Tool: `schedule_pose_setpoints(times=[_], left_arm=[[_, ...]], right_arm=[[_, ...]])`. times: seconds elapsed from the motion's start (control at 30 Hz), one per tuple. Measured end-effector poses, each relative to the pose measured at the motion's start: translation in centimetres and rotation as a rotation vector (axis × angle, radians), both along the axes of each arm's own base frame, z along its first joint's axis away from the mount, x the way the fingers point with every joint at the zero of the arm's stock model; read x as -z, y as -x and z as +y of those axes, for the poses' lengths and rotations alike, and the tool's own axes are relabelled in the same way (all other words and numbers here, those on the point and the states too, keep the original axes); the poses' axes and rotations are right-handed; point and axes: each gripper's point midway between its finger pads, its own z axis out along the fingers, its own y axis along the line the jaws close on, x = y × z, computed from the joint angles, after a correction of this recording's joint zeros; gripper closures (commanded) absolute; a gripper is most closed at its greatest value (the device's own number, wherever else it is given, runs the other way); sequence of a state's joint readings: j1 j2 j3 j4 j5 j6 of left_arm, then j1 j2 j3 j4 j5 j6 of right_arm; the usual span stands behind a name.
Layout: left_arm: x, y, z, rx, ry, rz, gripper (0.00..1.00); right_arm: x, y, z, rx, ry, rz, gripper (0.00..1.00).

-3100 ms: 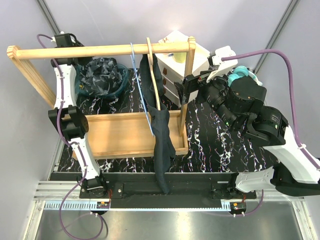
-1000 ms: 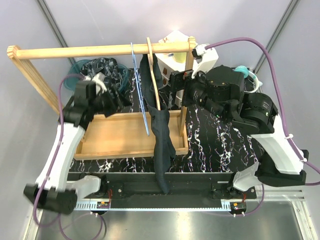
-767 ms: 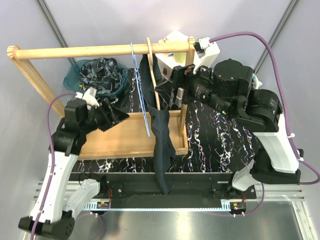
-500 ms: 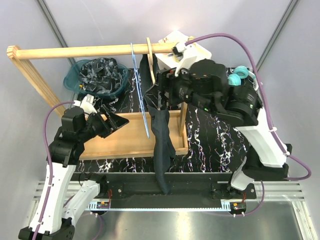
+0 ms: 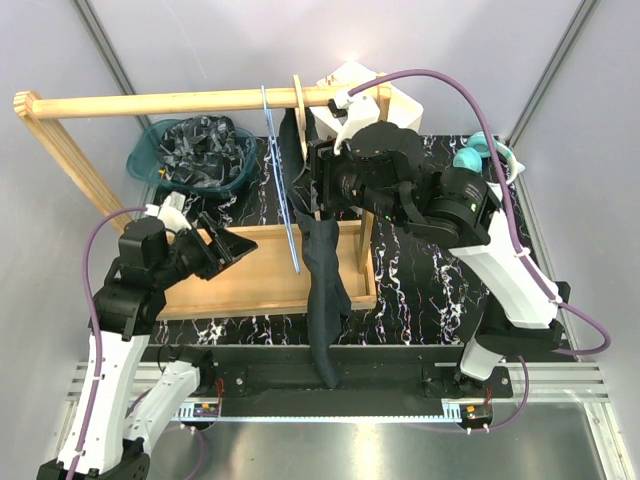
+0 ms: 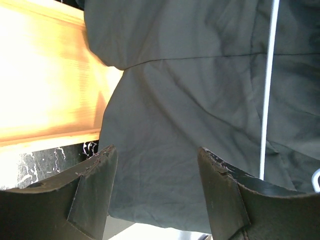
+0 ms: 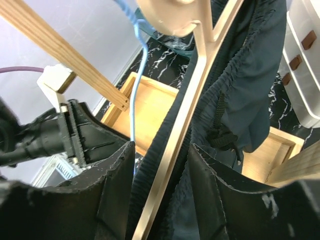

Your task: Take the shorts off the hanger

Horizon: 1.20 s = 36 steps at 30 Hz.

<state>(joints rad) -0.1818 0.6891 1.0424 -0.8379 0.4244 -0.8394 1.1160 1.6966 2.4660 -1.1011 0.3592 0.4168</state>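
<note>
The shorts (image 5: 325,270) are dark navy and hang from a wooden hanger (image 5: 300,110) hooked over the rack's wooden rail (image 5: 180,101), beside a thin blue wire hanger (image 5: 285,190). In the top view the cloth drops in a long narrow fold across the near wall of the wooden tray (image 5: 240,280) and past the front edge of the marbled counter (image 5: 420,280).

From the right wrist, the waistband (image 7: 250,90) is gathered with elastic, and a black drawcord (image 7: 220,135) dangles from it with a knot. The right tool (image 7: 160,150) is about half open and closing, with one finger on each side of the hanger's slanting arm (image 7: 197,65) and the cloth; it grips nothing.

The left tool (image 6: 156,155) is also only partly open and holds nothing. The creased lower cloth of the shorts (image 6: 190,100) fills the space beyond its fingers, and a pale wire (image 6: 267,75) crosses the cloth at the right.
</note>
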Motion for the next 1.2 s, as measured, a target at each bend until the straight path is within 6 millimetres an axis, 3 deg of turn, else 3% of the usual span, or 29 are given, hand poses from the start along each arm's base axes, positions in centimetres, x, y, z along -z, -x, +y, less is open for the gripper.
schedule_pose_setpoints(times=[0.13, 0.33, 0.57, 0.9, 1.2], left_arm=[[-0.9, 0.1, -0.1, 0.005, 0.005, -0.020, 0.32], [-1.1, 0.4, -0.1, 0.016, 0.000, -0.022, 0.31], [-0.4, 0.7, 0.0, 0.030, -0.021, 0.000, 0.30], [0.0, 0.7, 0.0, 0.046, -0.042, 0.001, 0.30], [0.2, 0.7, 0.0, 0.054, -0.054, 0.002, 0.30]], right_arm=[[0.8, -0.7, 0.4, 0.025, 0.021, 0.002, 0.49], [2.4, -1.8, 1.4, 0.056, 0.061, 0.009, 0.72], [2.5, -2.5, 1.0, 0.090, 0.089, -0.014, 0.99], [2.2, -2.6, 0.6, 0.090, 0.102, -0.042, 1.00], [0.0, -1.3, -2.4, 0.091, 0.072, -0.066, 1.00]])
